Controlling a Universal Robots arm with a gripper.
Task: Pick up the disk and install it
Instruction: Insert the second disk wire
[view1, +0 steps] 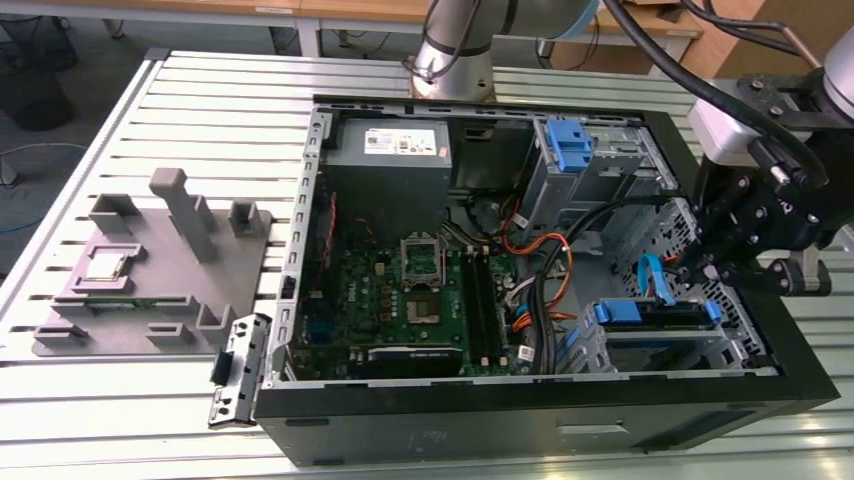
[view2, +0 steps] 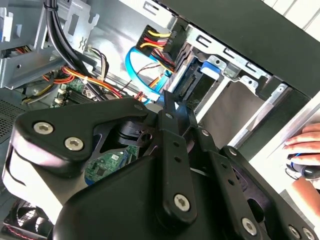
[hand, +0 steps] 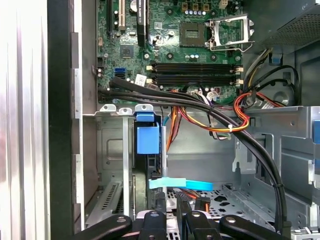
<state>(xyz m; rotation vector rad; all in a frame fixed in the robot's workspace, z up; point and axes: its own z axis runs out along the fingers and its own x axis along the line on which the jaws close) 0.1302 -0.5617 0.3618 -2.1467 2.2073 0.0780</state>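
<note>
1. The disk (view1: 650, 313) sits in the drive cage (view1: 694, 345) at the corner of the open computer case (view1: 534, 420), toward the exterior view's right and near the front wall. It appears seated in the bay rather than carried.
2. Its blue bracket (view1: 617, 311) faces the case interior, toward the motherboard (view1: 400, 290); the long axis runs across the exterior view, from the bracket end out toward the case's right wall.
3. In the first wrist view the blue bracket tab (hand: 148, 136) stands at the mouth of the bay, with a light blue cable (hand: 174, 183) lying just beside it.
4. The gripper (view1: 731, 262) hangs over the case's right wall, just above and beside the cage. Its fingers are slightly open.
5. Room is tight: black cable bundles (hand: 200, 107) and orange wires (hand: 235, 122) cross between the motherboard and the cage, and the metal cage wall flanks the bay.
6. A 2nd blue latch (view1: 567, 145) sits in the upper bay, well apart from the disk.
7. A grey fixture (view1: 160, 270) rests on the slatted table (view1: 200, 100), outside the case on the exterior view's left.
8. A person's hand (view2: 305, 150) rests beyond the case in the second wrist view.
</note>
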